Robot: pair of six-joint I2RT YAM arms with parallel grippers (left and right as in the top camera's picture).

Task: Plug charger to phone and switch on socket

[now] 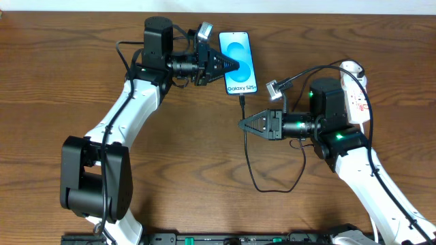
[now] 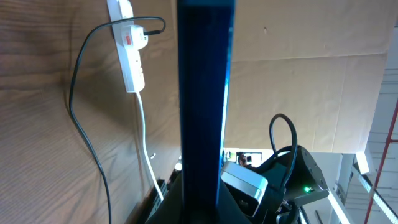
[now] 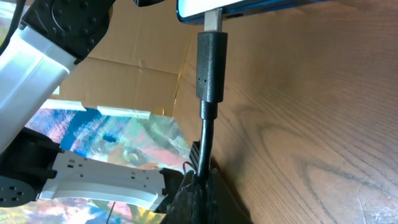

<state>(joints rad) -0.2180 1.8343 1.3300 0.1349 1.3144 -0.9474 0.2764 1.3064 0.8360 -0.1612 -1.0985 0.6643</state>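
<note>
The phone (image 1: 240, 47) lies at the back middle of the table, its blue screen reading "Galaxy S25+". My left gripper (image 1: 234, 66) is shut on its left edge; in the left wrist view the phone (image 2: 205, 93) stands edge-on between the jaws (image 2: 202, 202). The charger's black cable (image 1: 253, 178) runs from the phone's bottom edge through my right gripper (image 1: 242, 124), which is shut on it. In the right wrist view the plug (image 3: 211, 68) has its metal tip at the phone's port (image 3: 249, 7), with the cable pinched in the jaws (image 3: 202, 186). The white socket (image 1: 355, 95) lies at the right.
The cable loops down toward the front of the table, then back toward the socket (image 2: 127, 50), where a white plug sits. The socket's white cord (image 2: 146, 143) trails off it. My right arm's body (image 1: 327, 116) lies beside the socket. The table is brown wood (image 1: 54, 82).
</note>
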